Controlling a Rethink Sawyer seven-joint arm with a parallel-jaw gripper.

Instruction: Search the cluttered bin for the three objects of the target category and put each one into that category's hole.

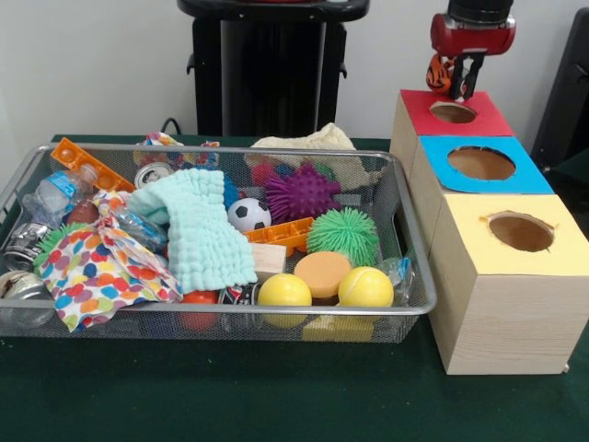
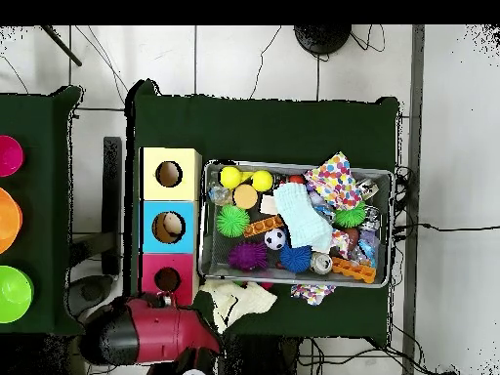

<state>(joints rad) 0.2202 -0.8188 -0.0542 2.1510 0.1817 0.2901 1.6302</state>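
Note:
My gripper (image 1: 457, 81) hangs just above the red-topped hole (image 1: 454, 112) at the far end of the wooden box. It is shut on a small orange and black striped toy (image 1: 440, 74). The box also has a blue-topped hole (image 1: 481, 163) and a yellow-topped hole (image 1: 521, 231). The wire bin (image 1: 416, 241) left of the box holds two yellow balls (image 1: 284, 290), a green spiky ball (image 1: 343, 233), a purple spiky ball (image 1: 302, 192) and a soccer ball (image 1: 248, 215). In the overhead view the red arm (image 2: 146, 332) covers the gripper beside the red hole (image 2: 167, 279).
The bin also holds a mint cloth (image 1: 202, 230), a polka-dot cloth (image 1: 97, 267), an orange disc (image 1: 322, 273), an orange plastic piece (image 1: 87, 164), a bottle (image 1: 60, 195) and cans. A cream cloth (image 1: 308, 140) lies behind the bin. Coloured bowls (image 2: 8, 223) sit on a side table.

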